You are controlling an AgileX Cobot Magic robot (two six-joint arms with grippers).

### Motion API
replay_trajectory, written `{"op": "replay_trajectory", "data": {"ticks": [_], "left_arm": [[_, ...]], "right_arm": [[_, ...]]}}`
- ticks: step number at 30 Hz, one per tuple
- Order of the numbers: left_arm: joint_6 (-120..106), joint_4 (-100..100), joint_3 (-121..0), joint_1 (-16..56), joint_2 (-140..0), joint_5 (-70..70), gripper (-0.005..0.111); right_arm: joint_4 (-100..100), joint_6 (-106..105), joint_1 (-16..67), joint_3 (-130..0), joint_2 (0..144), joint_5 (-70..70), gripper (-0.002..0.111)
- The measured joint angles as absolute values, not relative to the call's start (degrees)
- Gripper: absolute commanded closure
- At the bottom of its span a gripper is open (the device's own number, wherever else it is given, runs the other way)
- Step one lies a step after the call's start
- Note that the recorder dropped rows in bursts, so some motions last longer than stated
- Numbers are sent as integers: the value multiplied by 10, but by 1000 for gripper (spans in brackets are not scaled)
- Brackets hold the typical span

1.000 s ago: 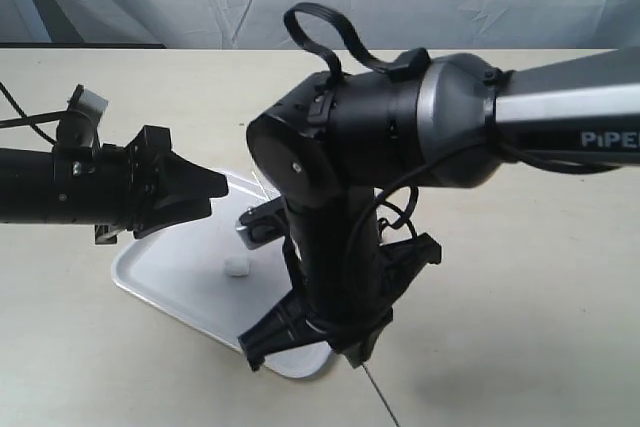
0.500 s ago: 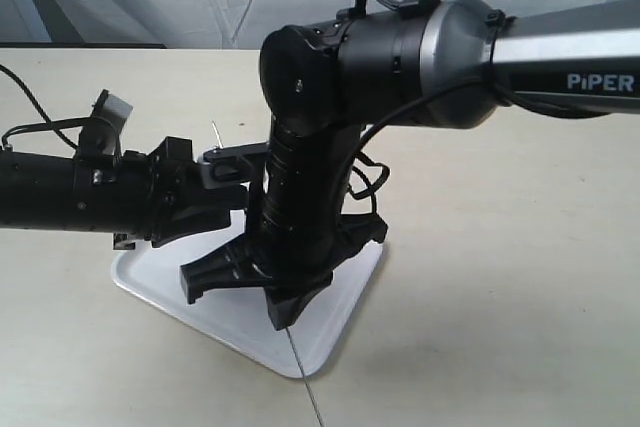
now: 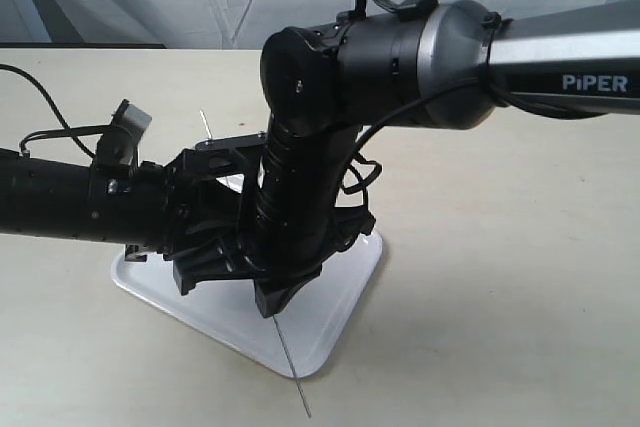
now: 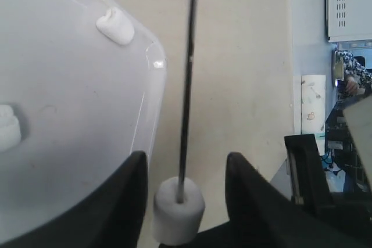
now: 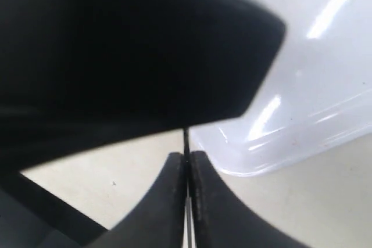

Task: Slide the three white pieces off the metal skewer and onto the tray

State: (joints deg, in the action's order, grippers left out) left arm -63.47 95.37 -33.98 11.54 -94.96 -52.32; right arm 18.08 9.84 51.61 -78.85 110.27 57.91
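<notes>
Since half a second ago the left gripper [image 4: 186, 164] has pushed further in beneath the right arm. Its jaws now stand apart on either side of the third white piece [image 4: 178, 213], near it but not clearly pressing it. That piece is threaded on the metal skewer [image 4: 187, 85], which the right gripper [image 5: 188, 169] pinches between fully closed fingers. To do this step well, I judge the left jaws should close only lightly and draw straight along the rod to its free end while the right holds steady. The piece already seems to hang over the tray, though the angle is poor. Only the left wrist view shows the corner piece [image 4: 115, 25] and the inner piece [image 4: 8, 127] already lying on the tray; the exterior view hides them behind the arms. The right wrist view and the exterior view both show the pinch.
</notes>
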Motion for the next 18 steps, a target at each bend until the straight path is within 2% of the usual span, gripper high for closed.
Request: {"op": "replay_trajectory", "data": {"ticks": [13, 15, 18], "left_arm": [[-630, 945, -340, 115, -950, -531, 65], [-630, 944, -340, 115, -950, -532, 70], [-630, 944, -340, 115, -950, -532, 85]], "right_arm": [[161, 47, 515, -789, 1103, 567, 109], [158, 42, 514, -789, 1103, 564, 109], [156, 35, 512, -789, 1104, 558, 109]]}}
